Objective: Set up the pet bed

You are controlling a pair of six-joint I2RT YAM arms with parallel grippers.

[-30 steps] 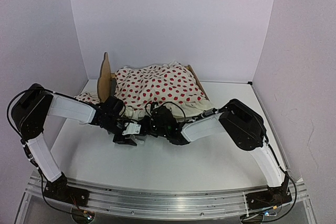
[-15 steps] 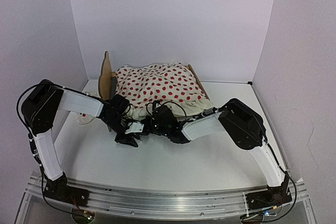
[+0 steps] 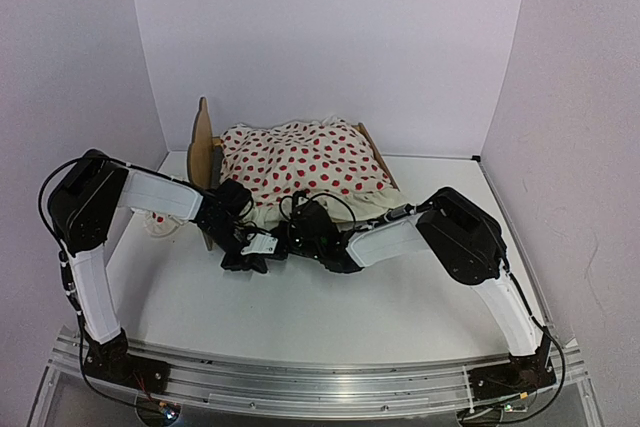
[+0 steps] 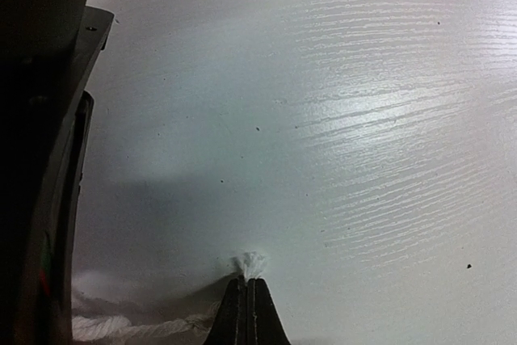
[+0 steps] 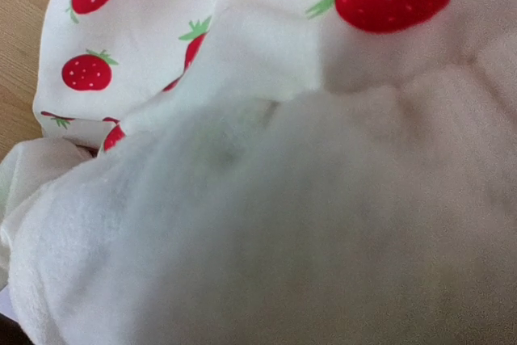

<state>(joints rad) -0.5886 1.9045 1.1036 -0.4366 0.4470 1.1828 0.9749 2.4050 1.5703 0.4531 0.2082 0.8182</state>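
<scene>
Left gripper (image 4: 246, 300) has snapped closed since a second ago, pinching a white blanket (image 3: 300, 159) tuft. My right gripper (image 3: 288, 237) is closed too, pressed into the blanket draped over the pet bed (image 3: 203, 142) behind.

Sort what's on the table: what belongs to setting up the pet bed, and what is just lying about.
Belongs to the job:
- pet bed
- blanket heaped over it

Lying about:
- pillow, on the table beside the headboard, not on the bed; probably bedding for a later step
</scene>
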